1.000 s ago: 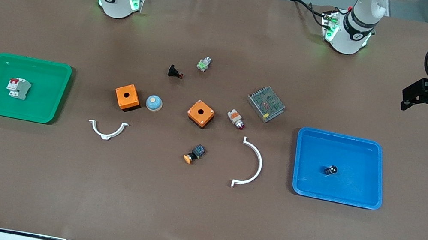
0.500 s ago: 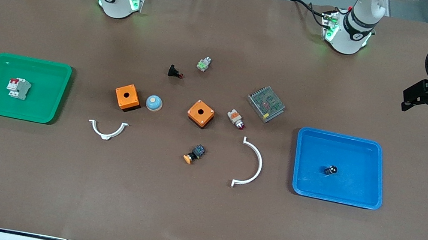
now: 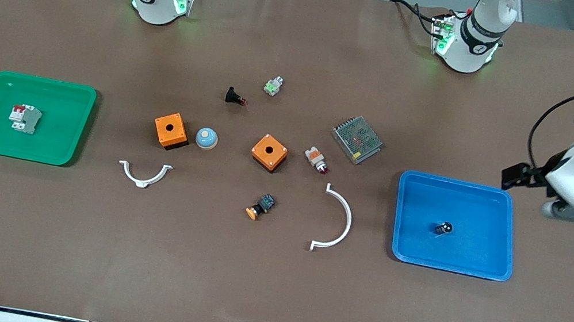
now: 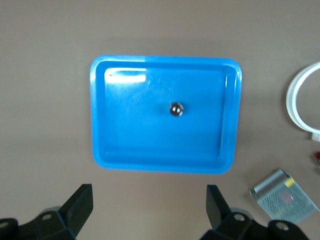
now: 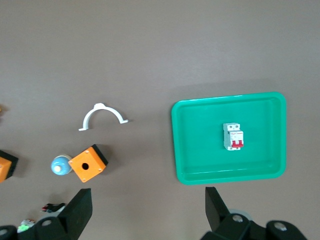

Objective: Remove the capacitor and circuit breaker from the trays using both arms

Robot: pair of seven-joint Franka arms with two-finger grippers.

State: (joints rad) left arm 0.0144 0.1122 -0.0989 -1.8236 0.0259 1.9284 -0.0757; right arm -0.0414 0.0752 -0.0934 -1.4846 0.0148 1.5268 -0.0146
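Observation:
The capacitor (image 3: 443, 228), a tiny black cylinder with a silver top, lies in the blue tray (image 3: 419, 206). It also shows in the left wrist view (image 4: 176, 109) in the middle of that tray (image 4: 130, 130). The breaker (image 3: 25, 118), grey with red levers, lies in the green tray (image 3: 62, 112). It shows in the right wrist view (image 5: 233, 136) in that tray (image 5: 200, 145). My left gripper (image 4: 150, 200) is open and empty, high up beside the blue tray. My right gripper (image 5: 148, 200) is open and empty, high up beside the green tray.
Two orange boxes (image 3: 171, 130) (image 3: 269, 152), a blue dome (image 3: 206, 138), two white arcs (image 3: 143, 174) (image 3: 338, 222), a mesh power supply (image 3: 357, 139), a white-and-orange switch (image 3: 316, 159), a black button (image 3: 234, 97) and an orange-capped button (image 3: 260, 206) lie mid-table.
The left arm has swung lower in the front view, closer to the blue tray. The right hand has shifted slightly at the view's edge. Capacitor and breaker have not moved.

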